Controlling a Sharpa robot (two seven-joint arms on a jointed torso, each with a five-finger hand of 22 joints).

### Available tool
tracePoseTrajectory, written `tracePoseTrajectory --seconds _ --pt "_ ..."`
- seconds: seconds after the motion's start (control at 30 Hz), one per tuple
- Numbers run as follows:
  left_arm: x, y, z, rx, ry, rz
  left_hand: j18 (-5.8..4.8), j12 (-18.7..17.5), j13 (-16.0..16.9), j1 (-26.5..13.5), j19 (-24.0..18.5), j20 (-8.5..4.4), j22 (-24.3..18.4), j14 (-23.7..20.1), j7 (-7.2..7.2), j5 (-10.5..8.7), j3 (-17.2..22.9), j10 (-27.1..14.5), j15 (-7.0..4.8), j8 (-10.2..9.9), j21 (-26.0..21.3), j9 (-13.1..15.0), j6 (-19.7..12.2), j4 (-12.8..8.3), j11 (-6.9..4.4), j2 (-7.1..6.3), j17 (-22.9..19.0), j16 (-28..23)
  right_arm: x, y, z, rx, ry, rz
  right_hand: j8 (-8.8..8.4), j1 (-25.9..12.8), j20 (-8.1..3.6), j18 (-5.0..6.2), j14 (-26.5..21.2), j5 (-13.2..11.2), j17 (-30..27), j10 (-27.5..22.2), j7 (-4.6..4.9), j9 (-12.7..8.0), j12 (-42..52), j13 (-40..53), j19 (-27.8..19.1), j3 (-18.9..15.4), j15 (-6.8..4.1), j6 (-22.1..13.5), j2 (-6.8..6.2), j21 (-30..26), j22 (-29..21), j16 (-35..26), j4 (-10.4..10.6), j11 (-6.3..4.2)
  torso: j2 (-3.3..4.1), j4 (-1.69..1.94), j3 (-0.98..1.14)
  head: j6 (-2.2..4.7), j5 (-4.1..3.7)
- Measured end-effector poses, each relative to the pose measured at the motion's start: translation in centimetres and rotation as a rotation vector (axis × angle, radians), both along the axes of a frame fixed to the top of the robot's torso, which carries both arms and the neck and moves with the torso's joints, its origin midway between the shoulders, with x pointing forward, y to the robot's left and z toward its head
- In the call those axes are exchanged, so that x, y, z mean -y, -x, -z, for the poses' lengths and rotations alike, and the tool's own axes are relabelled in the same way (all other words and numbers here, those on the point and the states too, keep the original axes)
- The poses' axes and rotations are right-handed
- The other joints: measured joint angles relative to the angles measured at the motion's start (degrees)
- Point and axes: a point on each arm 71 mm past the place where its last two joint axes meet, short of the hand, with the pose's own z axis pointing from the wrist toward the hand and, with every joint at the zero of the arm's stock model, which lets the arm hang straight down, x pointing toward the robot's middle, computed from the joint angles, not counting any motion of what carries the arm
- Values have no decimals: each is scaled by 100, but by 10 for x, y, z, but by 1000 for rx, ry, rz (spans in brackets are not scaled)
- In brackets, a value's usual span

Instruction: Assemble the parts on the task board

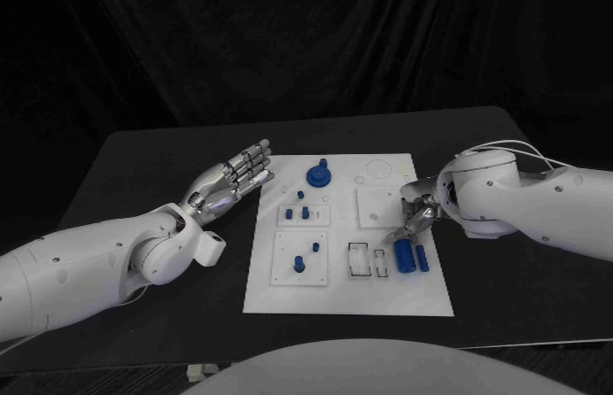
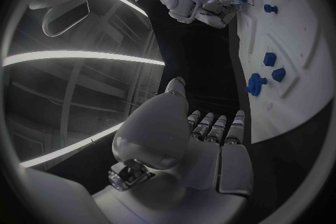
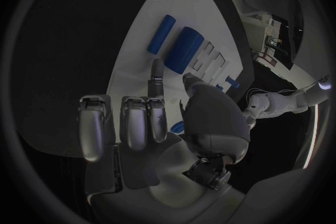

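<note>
Board: flat white rectangular task board lay mid-table, small blue plastic parts on it. Left hand hovered beside its left edge, fingers extended, empty. Right hand over right edge; grasp indeterminable.

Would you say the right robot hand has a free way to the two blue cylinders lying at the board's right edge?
Probably yes: the right robot hand hovers open just beyond the two blue cylinders on the task board, and nothing lies between them. The left robot hand stays off the board's left side.

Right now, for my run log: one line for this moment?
left hand: open, off board | right hand: open, above cylinders | board: unfinished
</note>
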Motion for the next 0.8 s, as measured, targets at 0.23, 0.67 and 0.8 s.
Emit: tracePoseTrajectory --seconds 0.23,0.67,0.8 --pt "0 0 0 -1 1 2 0 0 0 -1 0 0 1 0 0 0 0 0 0 0 0 0 0 0 0 1 -1 0 0 1 1 -3 0 0 3 -59 0 0 0 -87 0 0 0 50 0 0 0 -7 0 0 -59 0 1 0 7 0 1 2 1 0 0" --pt "1 1 1 -3 2 4 0 0 -1 -1 0 0 1 0 0 0 16 20 0 0 0 0 0 -16 19 1 -5 0 -3 2 4 -8 -2 -4 3 -77 0 0 0 -126 0 0 0 62 0 0 0 -7 0 0 -42 -55 4 0 6 0 1 2 1 0 12" --pt "1 1 1 -4 2 4 0 0 -1 -1 0 0 0 0 0 0 16 20 0 0 0 0 0 -16 19 1 -5 0 -4 2 4 -8 -4 -6 3 -82 0 0 0 -99 -1 0 0 104 0 0 0 -7 0 0 -36 -138 4 0 7 0 1 2 1 0 12"
